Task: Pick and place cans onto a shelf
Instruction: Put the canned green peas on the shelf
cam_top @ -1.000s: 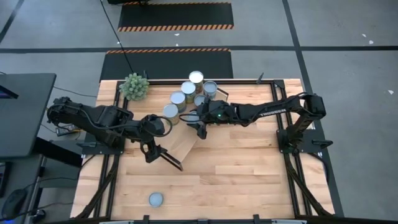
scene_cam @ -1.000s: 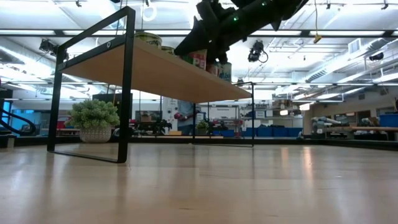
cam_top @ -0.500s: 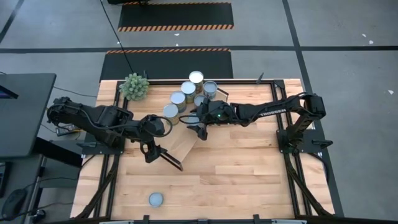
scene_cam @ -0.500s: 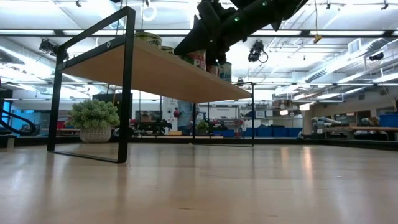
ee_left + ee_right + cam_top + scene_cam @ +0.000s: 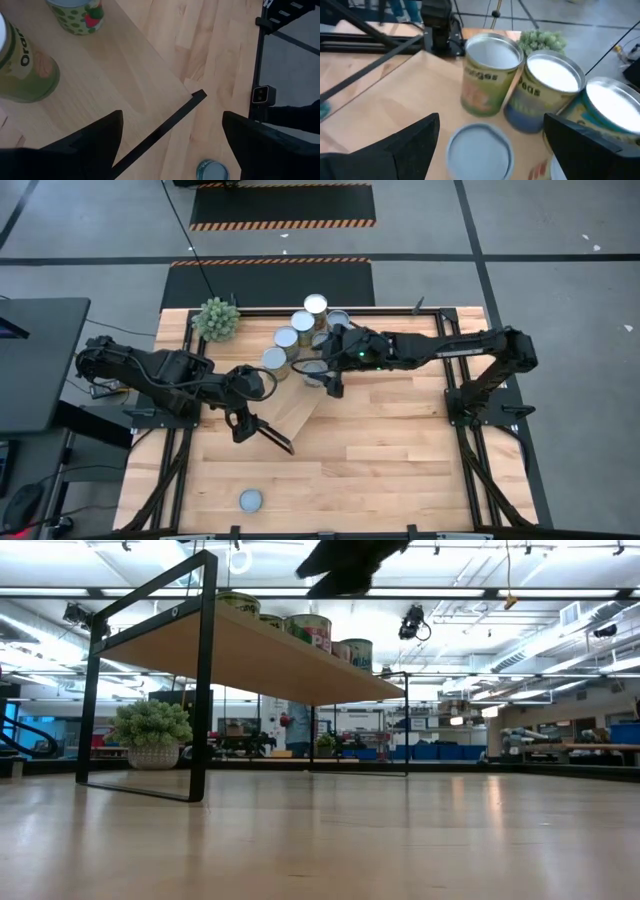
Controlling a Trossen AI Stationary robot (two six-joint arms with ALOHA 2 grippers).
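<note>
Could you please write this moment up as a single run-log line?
right tool: open, empty, above cans on shelf | left tool: open, empty, over shelf corner | one can on table

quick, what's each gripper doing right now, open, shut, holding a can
Left gripper: open, holding nothing, over the shelf corner.
Right gripper: open, holding nothing, above the cans on the shelf.
</note>
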